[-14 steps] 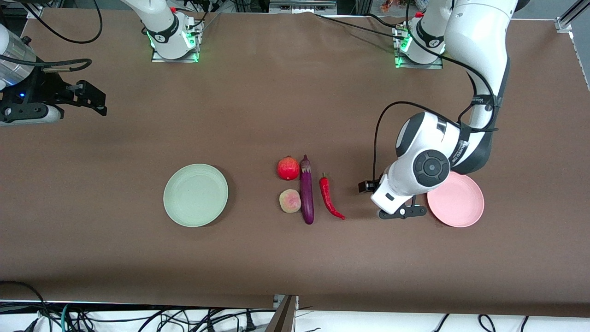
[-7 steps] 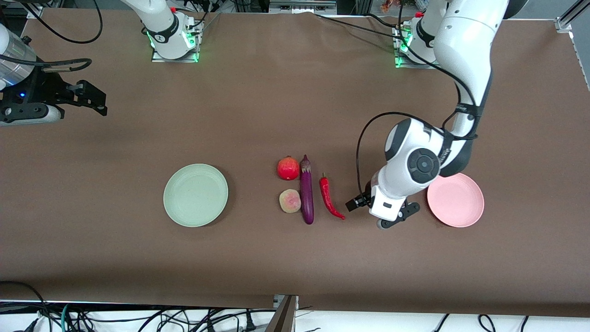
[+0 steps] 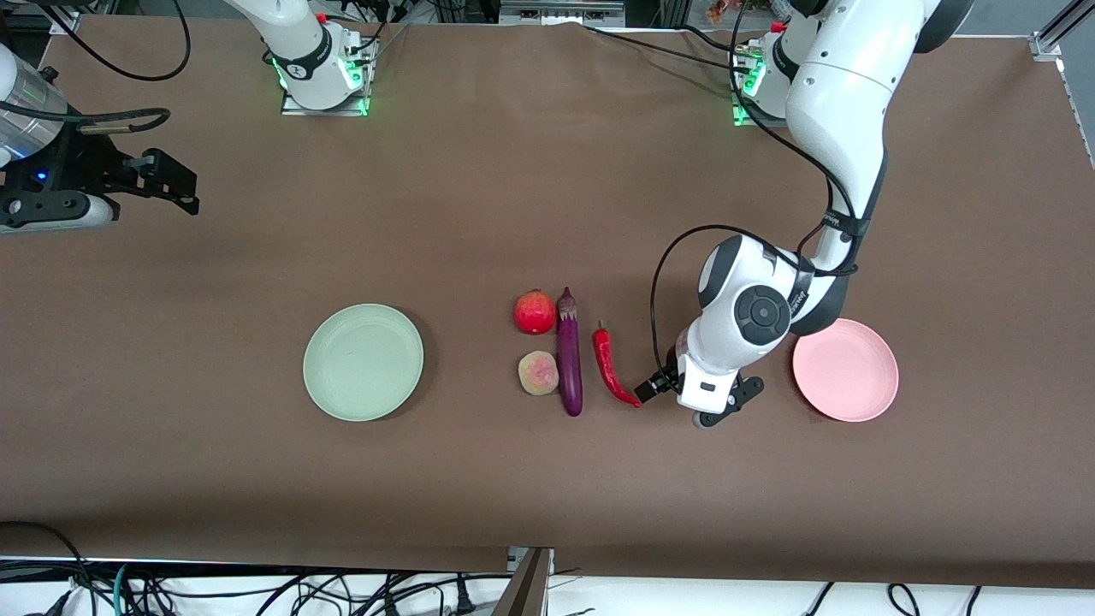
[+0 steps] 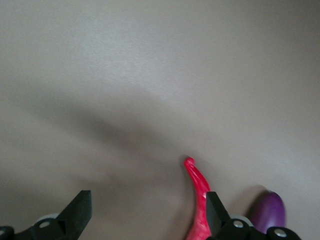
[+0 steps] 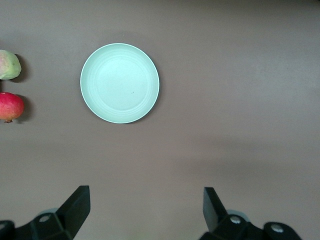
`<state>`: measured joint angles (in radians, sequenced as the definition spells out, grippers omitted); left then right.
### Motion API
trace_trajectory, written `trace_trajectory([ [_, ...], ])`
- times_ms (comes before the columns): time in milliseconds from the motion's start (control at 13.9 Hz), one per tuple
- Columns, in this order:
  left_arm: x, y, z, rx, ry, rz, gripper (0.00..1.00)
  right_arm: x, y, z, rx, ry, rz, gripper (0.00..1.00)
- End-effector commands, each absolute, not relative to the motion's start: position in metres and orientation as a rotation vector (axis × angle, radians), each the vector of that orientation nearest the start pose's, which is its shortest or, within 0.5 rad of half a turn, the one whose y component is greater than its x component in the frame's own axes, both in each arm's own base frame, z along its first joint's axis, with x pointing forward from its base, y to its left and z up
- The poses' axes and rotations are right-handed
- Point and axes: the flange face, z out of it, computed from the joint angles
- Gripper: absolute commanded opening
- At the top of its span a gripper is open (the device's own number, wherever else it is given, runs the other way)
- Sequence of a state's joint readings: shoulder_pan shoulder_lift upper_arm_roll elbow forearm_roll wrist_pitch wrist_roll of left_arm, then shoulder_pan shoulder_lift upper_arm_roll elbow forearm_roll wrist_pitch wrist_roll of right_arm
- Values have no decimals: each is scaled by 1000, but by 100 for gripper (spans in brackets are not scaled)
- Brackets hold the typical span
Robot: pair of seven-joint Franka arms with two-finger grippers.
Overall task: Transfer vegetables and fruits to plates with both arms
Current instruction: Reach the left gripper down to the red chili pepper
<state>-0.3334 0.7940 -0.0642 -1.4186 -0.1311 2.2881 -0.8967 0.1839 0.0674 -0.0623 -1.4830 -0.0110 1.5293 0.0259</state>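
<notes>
A red chili pepper lies beside the purple eggplant, on the side toward the left arm's end. The pomegranate and the peach lie against the eggplant's flank toward the right arm's end, the peach nearer the front camera. My left gripper hangs open low over the table between the chili's tip and the pink plate. In the left wrist view, the chili runs along one finger of the left gripper. My right gripper waits open, high at the right arm's end. The pale green plate holds nothing.
The right wrist view looks down past the right gripper on the green plate, the peach and the pomegranate. Bare brown tabletop surrounds the plates. Cables hang along the table's front edge.
The left arm has swung from over the pink plate's edge toward the chili and come lower; its gripper now stands right beside the chili's tip. The right arm has not moved.
</notes>
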Motion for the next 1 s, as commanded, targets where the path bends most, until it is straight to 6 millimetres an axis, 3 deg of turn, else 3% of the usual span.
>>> trace_trajectory([
  [0,681,-284,227,-3156,-1030,59,100,568,69,629,-3136,-152,19,100],
  [287,681,-284,217,-3152,-1100,95,100,568,68,629,-3137,-150,22,100],
  [430,682,-287,213,-3171,-1226,143,100,568,69,629,-3137,-147,22,100],
  [502,682,-293,210,-3188,-1293,150,100,567,69,628,-3137,-147,26,100],
  [646,666,-331,194,-3220,-1274,112,94,567,68,627,-3137,-147,34,100],
  [789,654,-351,178,-3187,-1312,148,94,568,67,626,-3138,-145,38,100],
  [861,651,-355,175,-3197,-1266,143,90,568,67,627,-3137,-145,31,100],
  [933,649,-357,173,-3206,-1215,128,71,568,68,627,-3137,-147,31,100],
])
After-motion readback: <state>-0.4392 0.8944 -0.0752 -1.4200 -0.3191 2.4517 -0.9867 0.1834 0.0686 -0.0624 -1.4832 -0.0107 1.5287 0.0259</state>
